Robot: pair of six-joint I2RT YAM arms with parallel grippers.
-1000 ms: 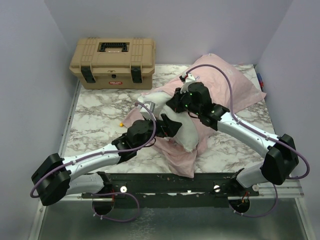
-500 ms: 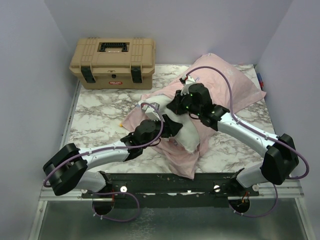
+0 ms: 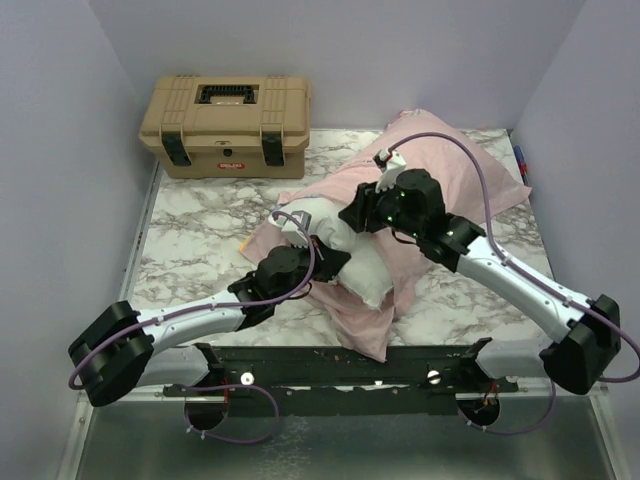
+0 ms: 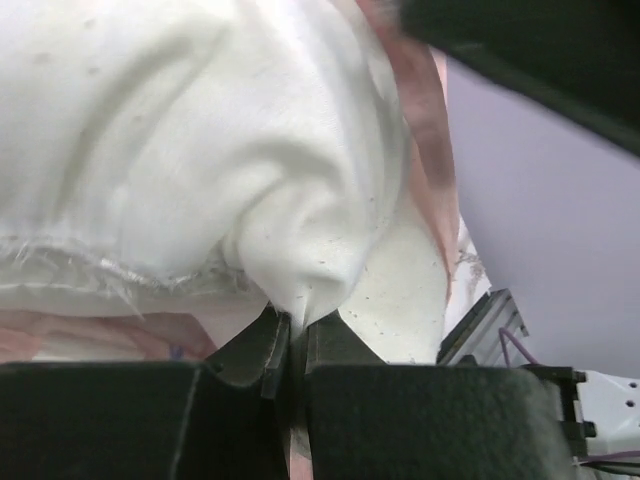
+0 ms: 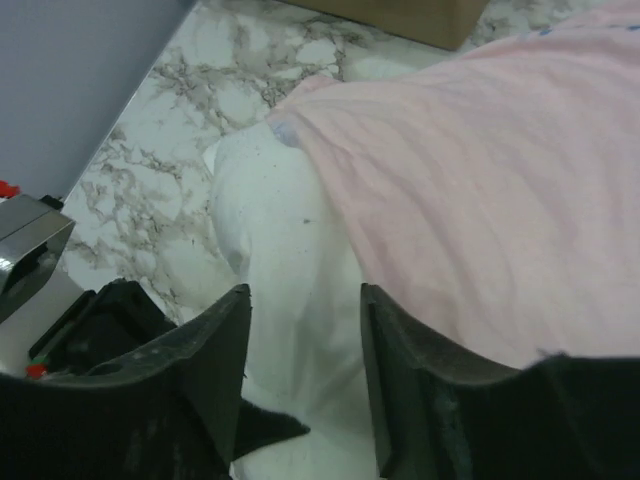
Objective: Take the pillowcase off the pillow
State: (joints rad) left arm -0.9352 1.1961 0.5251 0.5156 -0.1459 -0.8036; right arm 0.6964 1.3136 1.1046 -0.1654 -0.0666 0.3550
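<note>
While left pincer clamps pillow | right pincer apart, above pillowcase edge

The top view is bright and even, lit softly from above; the arms throw only faint, soft-edged shadows on the table. At the left wrist the pillow fills the frame, bright white with grey shading in its folds and slightly soft, while the left gripper is a dark mass with little detail. At the right wrist the pillowcase is evenly lit, and the right gripper is dark and blurred
</note>
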